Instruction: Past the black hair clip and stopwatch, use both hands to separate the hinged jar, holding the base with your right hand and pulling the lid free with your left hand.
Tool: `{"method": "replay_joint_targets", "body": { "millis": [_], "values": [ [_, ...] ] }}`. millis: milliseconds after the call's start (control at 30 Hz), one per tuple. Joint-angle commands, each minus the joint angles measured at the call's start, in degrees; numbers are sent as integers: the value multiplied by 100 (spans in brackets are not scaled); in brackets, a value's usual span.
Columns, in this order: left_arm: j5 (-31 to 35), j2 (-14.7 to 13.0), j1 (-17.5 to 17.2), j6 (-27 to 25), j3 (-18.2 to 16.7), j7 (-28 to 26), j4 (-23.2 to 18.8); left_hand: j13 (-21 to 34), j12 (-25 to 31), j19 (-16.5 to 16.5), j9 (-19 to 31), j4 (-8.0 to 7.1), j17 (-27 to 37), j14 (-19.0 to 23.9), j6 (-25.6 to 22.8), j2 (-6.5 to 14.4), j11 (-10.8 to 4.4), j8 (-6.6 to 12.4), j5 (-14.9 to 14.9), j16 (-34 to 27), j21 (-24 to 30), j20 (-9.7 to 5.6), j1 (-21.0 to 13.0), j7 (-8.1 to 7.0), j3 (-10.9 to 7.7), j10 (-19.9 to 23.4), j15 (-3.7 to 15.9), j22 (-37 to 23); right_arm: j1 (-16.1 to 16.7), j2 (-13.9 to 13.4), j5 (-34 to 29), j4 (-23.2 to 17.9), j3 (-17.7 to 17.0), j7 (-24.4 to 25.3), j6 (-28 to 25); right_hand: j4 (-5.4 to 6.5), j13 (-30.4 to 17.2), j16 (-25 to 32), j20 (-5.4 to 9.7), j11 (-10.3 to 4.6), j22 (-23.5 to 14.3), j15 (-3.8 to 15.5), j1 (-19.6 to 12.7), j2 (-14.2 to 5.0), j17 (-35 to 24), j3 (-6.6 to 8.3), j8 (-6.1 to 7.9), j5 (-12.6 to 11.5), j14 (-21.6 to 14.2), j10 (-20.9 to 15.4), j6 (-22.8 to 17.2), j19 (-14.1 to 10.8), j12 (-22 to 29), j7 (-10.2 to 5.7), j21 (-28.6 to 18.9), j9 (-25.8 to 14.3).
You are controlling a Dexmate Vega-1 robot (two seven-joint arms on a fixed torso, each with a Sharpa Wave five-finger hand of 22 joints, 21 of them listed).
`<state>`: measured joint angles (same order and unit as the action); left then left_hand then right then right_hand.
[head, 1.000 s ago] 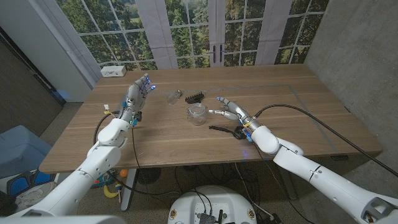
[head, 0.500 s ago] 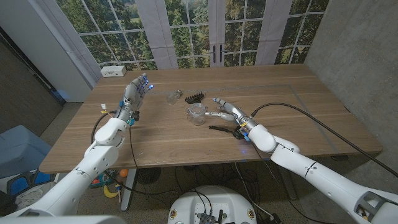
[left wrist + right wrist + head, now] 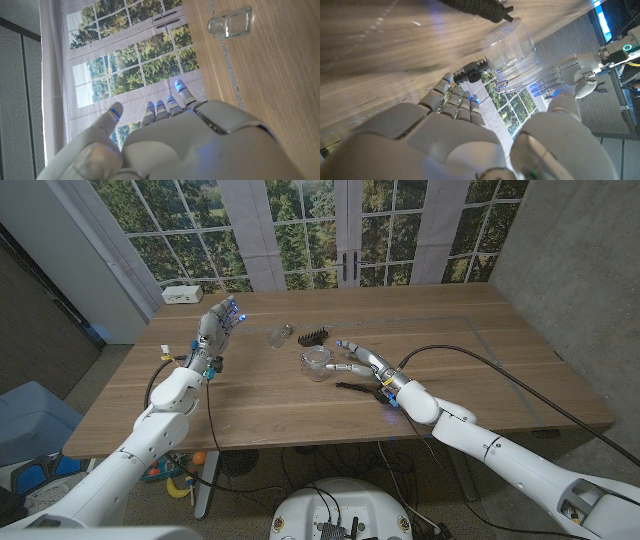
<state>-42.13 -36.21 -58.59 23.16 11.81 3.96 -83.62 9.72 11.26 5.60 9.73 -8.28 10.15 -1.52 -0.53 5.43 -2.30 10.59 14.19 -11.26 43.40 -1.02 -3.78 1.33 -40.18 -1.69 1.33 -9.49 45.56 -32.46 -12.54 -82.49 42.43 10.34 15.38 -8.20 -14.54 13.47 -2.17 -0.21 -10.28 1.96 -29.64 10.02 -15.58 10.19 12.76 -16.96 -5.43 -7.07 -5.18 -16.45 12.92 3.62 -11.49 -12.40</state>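
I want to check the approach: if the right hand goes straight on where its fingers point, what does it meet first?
Most likely the clear jar base: the right hand is open beside it, fingers aimed at its side. The remaining gap is hard to judge.

- Both arms wear smooth, glossy white rounded shells.
- The left hand (image 3: 219,326) and right hand (image 3: 362,361) are pale grey-white, with blue-lit fingertips (image 3: 179,84).
- Black cables (image 3: 480,360) trail from the wrists.
- Small yellow and green-blue fittings sit at the wrists.

Right robot hand (image 3: 357,360) open just beside jar base (image 3: 317,363).
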Motion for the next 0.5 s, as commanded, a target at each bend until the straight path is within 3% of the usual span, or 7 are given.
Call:
{"method": "replay_joint_targets", "body": {
  "millis": [33,200,500],
  "values": [
    [24,-37,-71,-27,-22,-50,-103,34,24,-28,14,-30,0,48,-42,352,-18,19,43,-17,-27,-20,72,36,8,20,3,-7,-274,165,-223,520,198,-30,321,15,-25,28,-2,-12,-20,-31,12,-9,-27,-67,57,-37,27,-89,-81,32,54,-9,-22,-17],
    [37,-42,-106,-16,-36,-84,-148,34,21,-41,14,-29,-2,56,-47,349,-21,15,48,-13,-41,-20,85,35,7,29,3,-7,-336,229,-272,663,255,-17,364,24,-43,-11,-7,-33,-22,-95,15,-22,-51,-146,74,-52,169,-124,-114,188,67,-18,28,-25],
    [26,-41,-146,-24,-42,-95,-191,35,22,-57,15,-26,-5,72,-52,346,1,7,58,-3,-76,-15,109,36,5,64,2,-7,-456,357,-401,931,364,100,503,-15,-63,0,28,-25,-24,-70,-115,-55,-62,-190,93,-86,173,-170,-151,177,81,-31,6,-33]
  ]
}}
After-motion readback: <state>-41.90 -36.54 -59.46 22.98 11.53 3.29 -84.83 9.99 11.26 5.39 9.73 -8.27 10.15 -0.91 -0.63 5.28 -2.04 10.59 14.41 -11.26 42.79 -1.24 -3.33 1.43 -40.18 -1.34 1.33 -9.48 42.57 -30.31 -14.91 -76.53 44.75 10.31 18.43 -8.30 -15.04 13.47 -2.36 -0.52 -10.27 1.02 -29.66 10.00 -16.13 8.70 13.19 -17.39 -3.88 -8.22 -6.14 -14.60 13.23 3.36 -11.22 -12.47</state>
